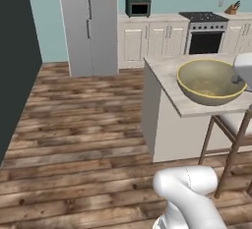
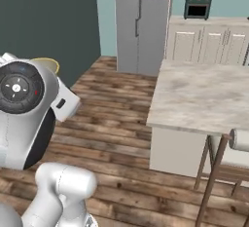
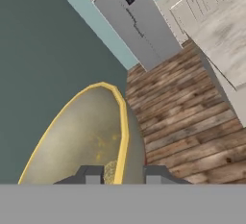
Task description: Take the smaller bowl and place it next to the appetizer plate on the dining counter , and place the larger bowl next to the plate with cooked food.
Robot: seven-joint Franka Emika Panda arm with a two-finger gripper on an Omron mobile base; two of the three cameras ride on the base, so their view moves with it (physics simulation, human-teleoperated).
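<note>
Bowl (image 3: 81, 136) rim clamped between my fingers (image 3: 90, 174), held up in the air off the counter (image 2: 204, 94).
In the left base view it hangs over the counter's near corner; counter top below, stove and cabinets behind.

Kitchen: fridge (image 1: 88, 24), stove (image 1: 204, 31), cabinets (image 1: 147, 39)

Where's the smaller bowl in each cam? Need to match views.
Left base view: smaller bowl at right middle, overlapping the dining counter corner in the picture.
Right base view: a sliver of its yellow rim at upper left, behind the arm's joint.
Hand view: lower left, rim between the gripper tips.
Shared landmark: grey fridge.
</note>
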